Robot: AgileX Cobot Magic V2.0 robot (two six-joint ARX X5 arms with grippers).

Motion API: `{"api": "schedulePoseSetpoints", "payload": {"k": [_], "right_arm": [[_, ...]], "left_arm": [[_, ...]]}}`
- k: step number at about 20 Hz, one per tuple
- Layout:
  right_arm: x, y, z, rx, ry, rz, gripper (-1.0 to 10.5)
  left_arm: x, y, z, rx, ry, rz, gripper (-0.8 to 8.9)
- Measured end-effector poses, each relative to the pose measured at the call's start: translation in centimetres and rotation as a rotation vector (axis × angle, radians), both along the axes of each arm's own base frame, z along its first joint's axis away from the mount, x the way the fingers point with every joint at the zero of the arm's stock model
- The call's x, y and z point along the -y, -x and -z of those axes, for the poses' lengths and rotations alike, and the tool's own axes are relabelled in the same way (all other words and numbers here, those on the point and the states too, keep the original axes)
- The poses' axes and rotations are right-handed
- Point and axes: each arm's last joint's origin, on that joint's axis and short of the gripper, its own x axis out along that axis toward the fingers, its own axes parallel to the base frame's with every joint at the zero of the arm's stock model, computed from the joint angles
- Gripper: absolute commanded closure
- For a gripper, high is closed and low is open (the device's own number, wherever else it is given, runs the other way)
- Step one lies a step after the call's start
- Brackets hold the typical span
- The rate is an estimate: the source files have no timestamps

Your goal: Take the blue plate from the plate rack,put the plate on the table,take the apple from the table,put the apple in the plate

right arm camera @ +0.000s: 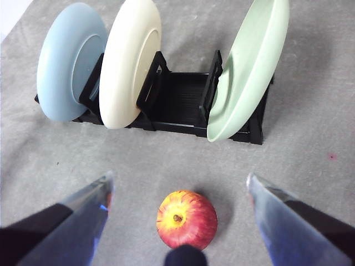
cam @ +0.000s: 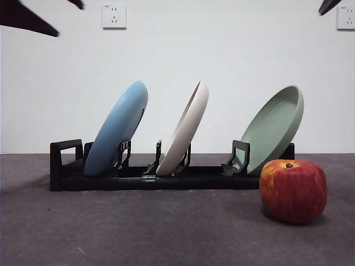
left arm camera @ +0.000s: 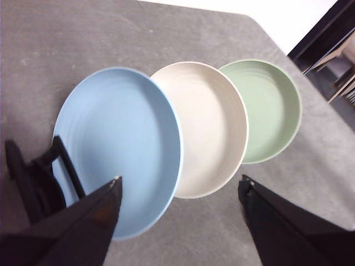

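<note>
The blue plate (cam: 117, 129) leans in the left slot of the black plate rack (cam: 144, 176) on the dark grey table (cam: 138, 233). The red apple (cam: 293, 190) rests on the table in front of the rack's right end. In the left wrist view my left gripper (left arm camera: 180, 185) hovers open above the blue plate (left arm camera: 119, 147), touching nothing. In the right wrist view my right gripper (right arm camera: 178, 183) is open above the apple (right arm camera: 187, 219), well clear of it, with the blue plate (right arm camera: 66, 61) and rack (right arm camera: 177, 105) beyond. Only dark arm tips show in the front view's top corners.
A cream-white plate (cam: 184, 128) stands in the rack's middle slot and a sage-green plate (cam: 274, 126) leans at its right end, just behind the apple. A white wall with two sockets (cam: 113, 16) rises behind the table.
</note>
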Motion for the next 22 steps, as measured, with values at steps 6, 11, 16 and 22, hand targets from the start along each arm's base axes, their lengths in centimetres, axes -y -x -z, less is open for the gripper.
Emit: {"api": "schedulePoseSetpoints", "payload": {"k": [6,11,16,22], "right_arm": [[0.0,0.0,0.0,0.000,-0.001,0.000,5.4],[0.0,0.0,0.0,-0.003,-0.003,0.002,5.4],[0.0,0.2,0.2,-0.029,0.001,0.003,5.4],[0.0,0.1,0.2,-0.029,0.002,0.005,5.4]], "left_arm": [[5.2,-4.7,0.5,-0.059,-0.089,0.051,4.61],[7.6,-7.9,3.4,-0.124,-0.170,0.048,4.63],[8.2,-9.7,5.9,-0.157,-0.211,0.033,4.78],[8.5,-9.7,5.7,-0.115,-0.213,0.082,8.22]]}}
